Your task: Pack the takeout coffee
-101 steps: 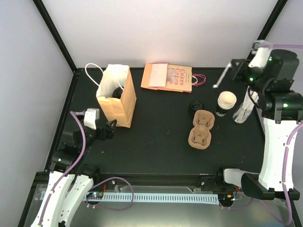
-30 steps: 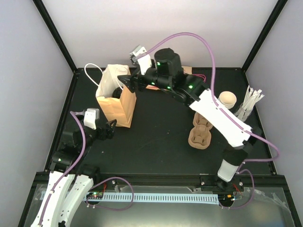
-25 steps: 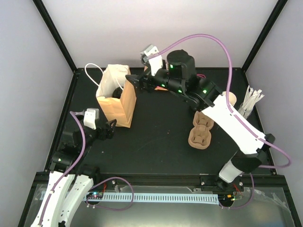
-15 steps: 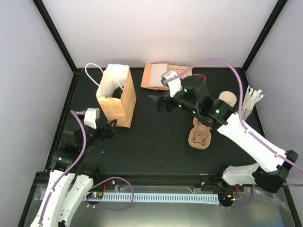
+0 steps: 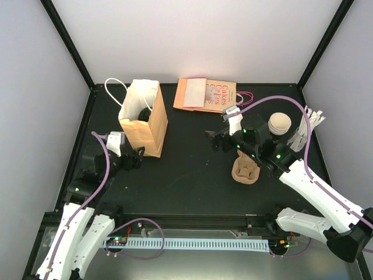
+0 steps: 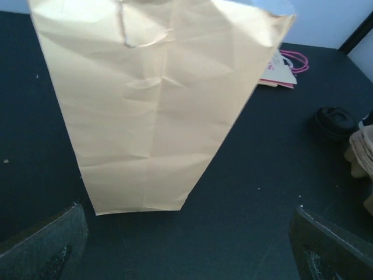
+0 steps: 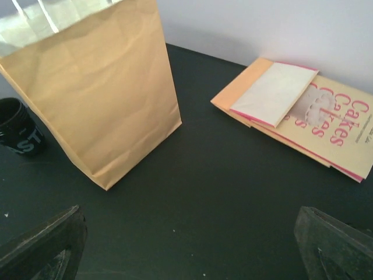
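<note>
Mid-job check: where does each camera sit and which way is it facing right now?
Top external: above and behind the bases, looking down on the table; both arms show, left gripper and right gripper open.
Left wrist: low over the table, facing the standing paper bag close up; its fingers fill the bottom corners.
Right wrist: low, facing that bag from the right, flat printed bags farther back; its fingers at the bottom corners.
Shared: both wrist views show the bag.

A brown paper bag (image 7: 111, 87) is seen upright on the dark surface (image 7: 204, 198). Flat printed bags (image 7: 303, 114) are laid to its right, apart. The right tool (image 7: 187, 242) is spread wide.
</note>
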Action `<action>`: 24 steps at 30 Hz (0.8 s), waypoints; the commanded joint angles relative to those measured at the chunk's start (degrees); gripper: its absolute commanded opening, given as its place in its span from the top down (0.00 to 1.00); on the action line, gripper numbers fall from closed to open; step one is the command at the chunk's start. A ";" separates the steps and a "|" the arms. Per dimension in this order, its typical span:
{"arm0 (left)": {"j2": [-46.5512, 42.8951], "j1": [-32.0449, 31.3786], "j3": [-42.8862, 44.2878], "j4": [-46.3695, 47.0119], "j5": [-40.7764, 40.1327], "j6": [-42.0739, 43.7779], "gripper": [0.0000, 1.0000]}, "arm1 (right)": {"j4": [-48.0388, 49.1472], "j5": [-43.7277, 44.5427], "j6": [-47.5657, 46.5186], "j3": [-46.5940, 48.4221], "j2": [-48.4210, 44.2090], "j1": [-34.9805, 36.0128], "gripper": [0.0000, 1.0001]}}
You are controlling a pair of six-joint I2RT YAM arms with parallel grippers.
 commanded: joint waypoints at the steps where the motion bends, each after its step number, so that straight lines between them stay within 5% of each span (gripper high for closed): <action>1: 2.99 -0.32 2.17 -1.33 -5.85 -3.94 0.09 | 4.50 -0.08 1.82 -2.74 -2.18 -0.52 0.00; 4: 4.21 -0.32 2.03 -1.37 -6.25 -8.90 0.28 | 5.03 -0.89 2.13 -4.02 -2.57 -0.57 0.00; 8: 3.63 -0.32 -0.04 -0.39 -7.41 -14.96 0.66 | 5.16 -0.34 1.82 -5.72 -3.31 -0.66 0.00; 10: 3.15 -0.23 -1.49 -0.47 -9.85 -18.22 0.94 | 5.49 -0.35 1.59 -6.76 -4.05 -0.81 0.00; 11: 3.10 -0.16 -2.11 -0.69 -11.43 -19.89 0.98 | 5.82 -0.50 1.46 -7.42 -4.27 -0.90 0.00; 24: 9.55 2.04 -7.10 13.02 -18.81 -28.84 0.99 | 8.59 -6.21 3.91 -8.30 -4.89 -1.64 0.00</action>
